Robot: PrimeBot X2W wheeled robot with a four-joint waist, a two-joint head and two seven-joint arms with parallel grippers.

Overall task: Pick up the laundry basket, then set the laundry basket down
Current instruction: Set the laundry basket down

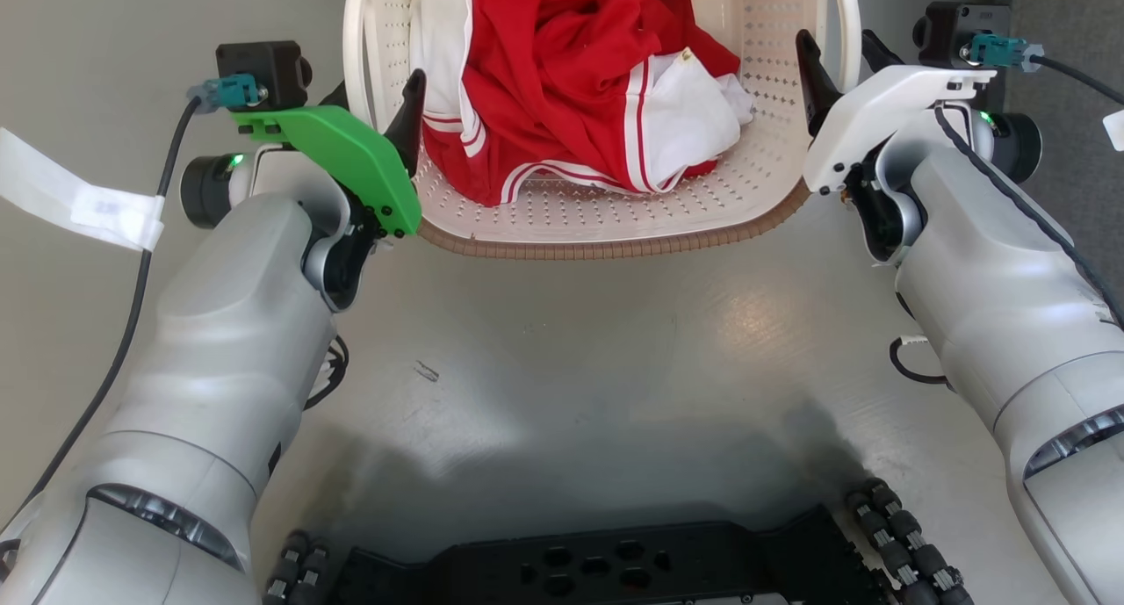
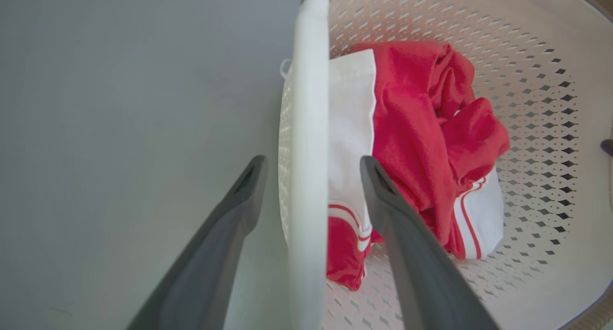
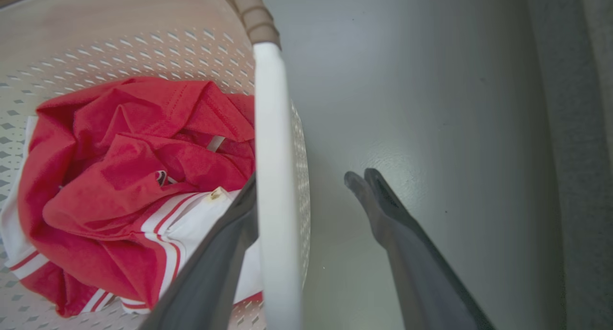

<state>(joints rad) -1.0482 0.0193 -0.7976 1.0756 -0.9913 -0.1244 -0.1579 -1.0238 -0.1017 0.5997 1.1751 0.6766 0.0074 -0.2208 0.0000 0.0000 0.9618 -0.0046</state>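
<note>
Straddling both handles of the laundry basket (image 1: 606, 247), not pinching yet.
My left gripper (image 2: 312, 162) and right gripper (image 3: 306, 181) are standing spread, each around a white loop handle (image 2: 306, 105), with the basket sitting straight ahead between my arms. I'm judging they should close together and lift level. The cable tag (image 1: 97, 205) is showing nothing readable.

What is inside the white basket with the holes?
Crumpled red clothing with white panels and stripes lies inside the laundry basket. The clothing covers the basket floor beneath it, so anything under it cannot be seen.
</note>
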